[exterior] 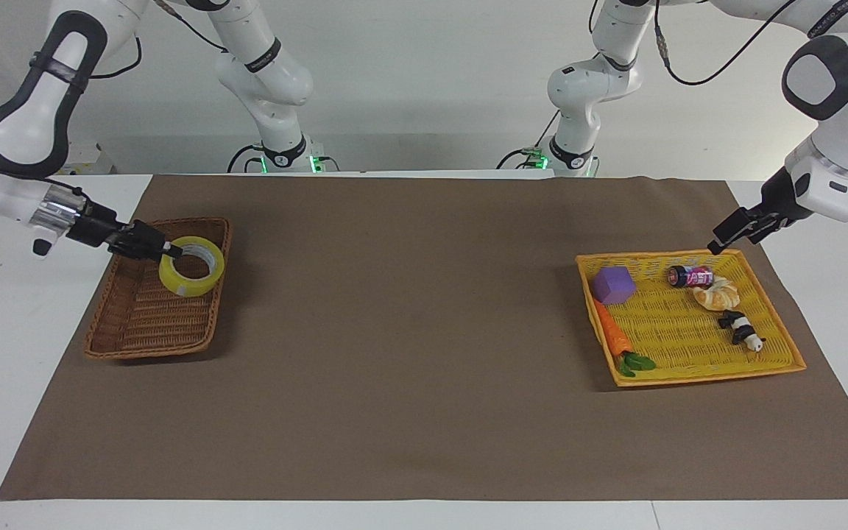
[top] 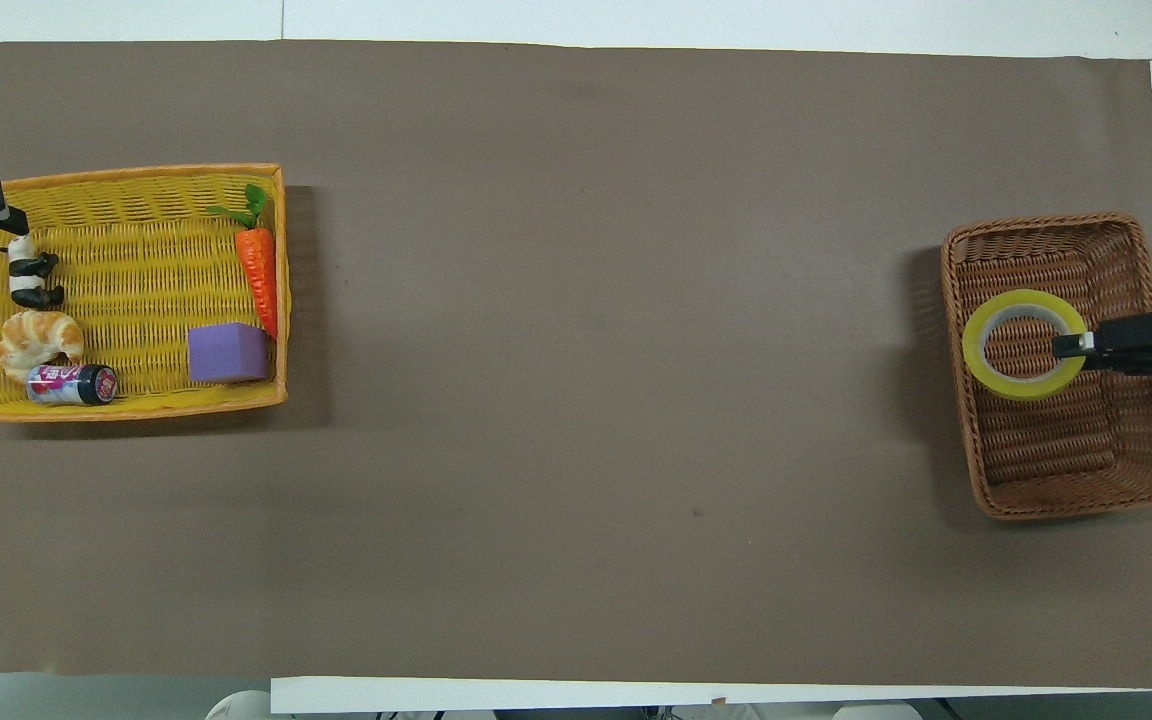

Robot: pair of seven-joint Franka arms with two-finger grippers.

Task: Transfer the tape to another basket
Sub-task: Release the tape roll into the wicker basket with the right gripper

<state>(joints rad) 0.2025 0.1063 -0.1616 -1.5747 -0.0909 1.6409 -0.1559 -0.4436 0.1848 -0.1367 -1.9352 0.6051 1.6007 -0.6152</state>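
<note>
Now the tape [exterior: 191,266] hangs over the brown wicker basket [exterior: 146,327], carried by the right gripper [exterior: 168,252].

The right gripper is clamped on the wall of the roll, one finger inside the ring and one outside, holding it raised above the inner part of the basket, at the right arm's end of the worktop [exterior: 424,412]. The left gripper [exterior: 720,244] has its fingers spread wide and grips nothing; it hovers over a corner of the yellow tray [exterior: 696,371], which holds a purple block [exterior: 613,285], carrot [exterior: 612,333], can [exterior: 692,276], croissant [exterior: 717,295] and panda figure [exterior: 742,330].
</note>
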